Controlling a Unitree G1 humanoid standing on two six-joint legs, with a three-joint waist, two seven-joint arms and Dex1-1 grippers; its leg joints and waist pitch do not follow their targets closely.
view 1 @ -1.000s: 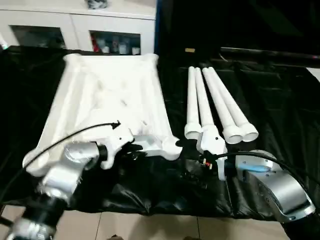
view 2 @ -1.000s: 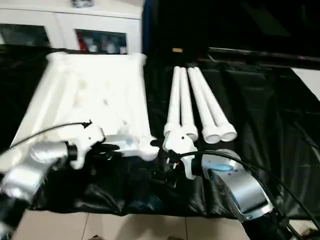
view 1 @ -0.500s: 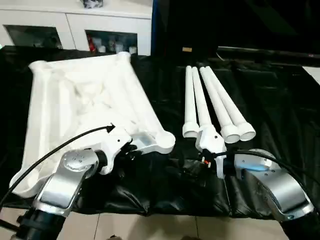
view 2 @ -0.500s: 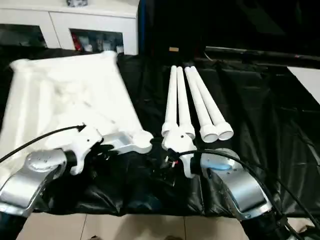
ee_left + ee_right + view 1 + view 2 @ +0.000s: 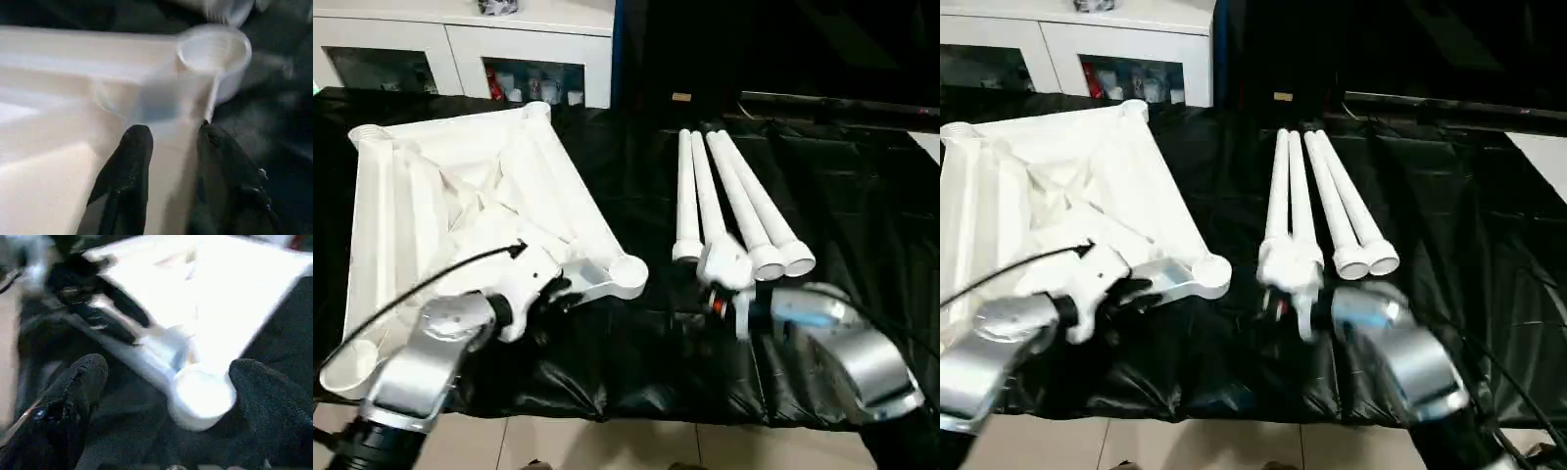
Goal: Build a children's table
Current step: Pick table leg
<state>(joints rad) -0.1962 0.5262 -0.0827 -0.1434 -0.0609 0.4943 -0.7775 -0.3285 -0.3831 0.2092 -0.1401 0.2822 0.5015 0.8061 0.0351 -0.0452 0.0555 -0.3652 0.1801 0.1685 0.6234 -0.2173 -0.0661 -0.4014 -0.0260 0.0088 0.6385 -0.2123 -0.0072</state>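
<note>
White moulded plastic forms the table top (image 5: 460, 206), which lies ribbed underside up on the left of the black-covered work table (image 5: 862, 176). The left gripper (image 5: 168, 137) straddles the rim by the near right corner socket (image 5: 628, 274), fingers partly apart; a firm clamp cannot be confirmed. The top looks light, stiff and smooth, so judge it slippery; grip it on a rib or rim, not a flat face. Right of it, four legs (image 5: 729, 201) lie side by side, flared ends near. The right gripper (image 5: 168, 382) hovers wide apart and empty. No legible writing or branding.
</note>
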